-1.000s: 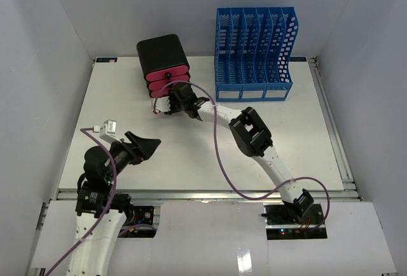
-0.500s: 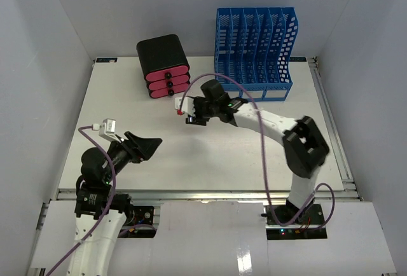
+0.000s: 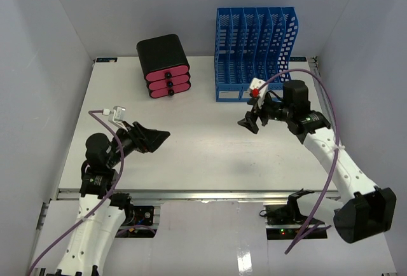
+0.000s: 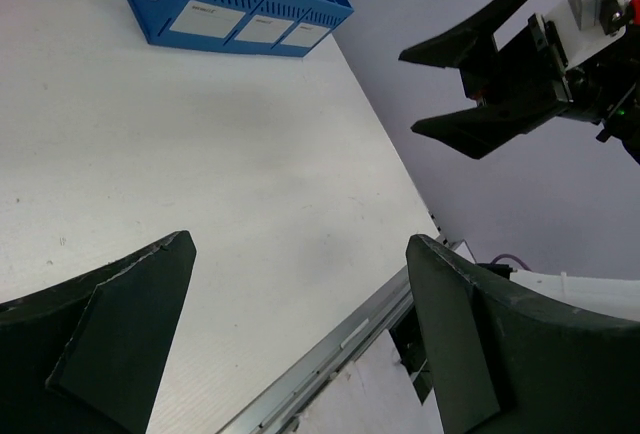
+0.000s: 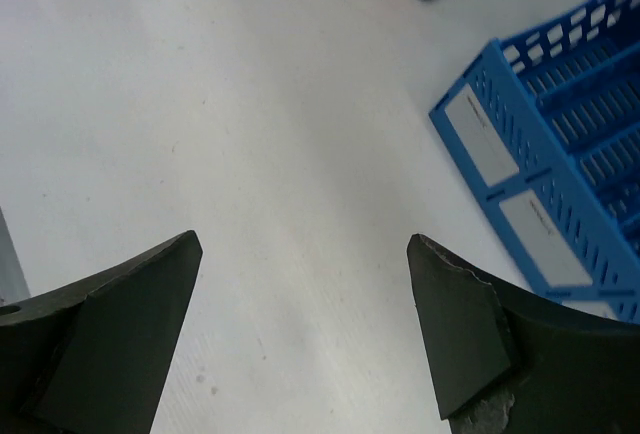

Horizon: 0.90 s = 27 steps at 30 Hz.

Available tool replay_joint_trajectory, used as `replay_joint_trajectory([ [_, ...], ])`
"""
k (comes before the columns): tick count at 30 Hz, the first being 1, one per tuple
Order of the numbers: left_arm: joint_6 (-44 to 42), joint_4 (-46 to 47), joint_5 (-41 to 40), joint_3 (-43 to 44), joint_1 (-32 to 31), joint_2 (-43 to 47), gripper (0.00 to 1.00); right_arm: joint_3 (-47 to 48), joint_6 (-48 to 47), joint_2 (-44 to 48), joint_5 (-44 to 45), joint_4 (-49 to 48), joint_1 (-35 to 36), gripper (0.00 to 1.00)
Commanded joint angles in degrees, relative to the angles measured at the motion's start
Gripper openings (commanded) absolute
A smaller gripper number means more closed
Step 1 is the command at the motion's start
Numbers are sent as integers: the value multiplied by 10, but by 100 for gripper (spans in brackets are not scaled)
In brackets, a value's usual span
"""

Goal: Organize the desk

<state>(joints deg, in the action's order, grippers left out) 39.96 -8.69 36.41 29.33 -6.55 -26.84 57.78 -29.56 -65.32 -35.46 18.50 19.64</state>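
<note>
The overhead view is taking in the whole desk at once. The white top is lying under both arms, with the black box with pink drawers standing at its far edge. The blue file rack is standing to that box's right, a gap between them. It is also placing the left gripper over the near left part and the right gripper over the right half, just in front of the rack. The metal rail is running along the front edge, close to the arm bases.

The wrist cameras are each catching only a slice of this. The left wrist view is looking across the bare surface toward the rack's labelled front. It is giving a side look at the right gripper, raised above the desk with its two dark fingers splayed apart. The right wrist view is looking down on the desk, with the rack's near corner and white labels at the right and one pink drawer end at the top edge.

Both grippers are hanging released and empty. In each wrist view the fingers are standing wide apart, and the white desk is lying directly below and ahead, filling the gap between them
</note>
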Motion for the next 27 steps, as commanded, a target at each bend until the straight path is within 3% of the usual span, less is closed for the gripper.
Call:
replay_joint_trajectory([
  [1, -20, 69, 17, 23, 0, -22, 98, -45, 56, 76, -49, 10, -63, 90],
  [15, -121, 82, 69, 12, 0, -105, 98, -168, 197, 198, 178, -7, -105, 90],
  [27, -144, 90, 89, 7, 0, -108, 98, -284, 238, 292, 237, -86, -123, 90],
])
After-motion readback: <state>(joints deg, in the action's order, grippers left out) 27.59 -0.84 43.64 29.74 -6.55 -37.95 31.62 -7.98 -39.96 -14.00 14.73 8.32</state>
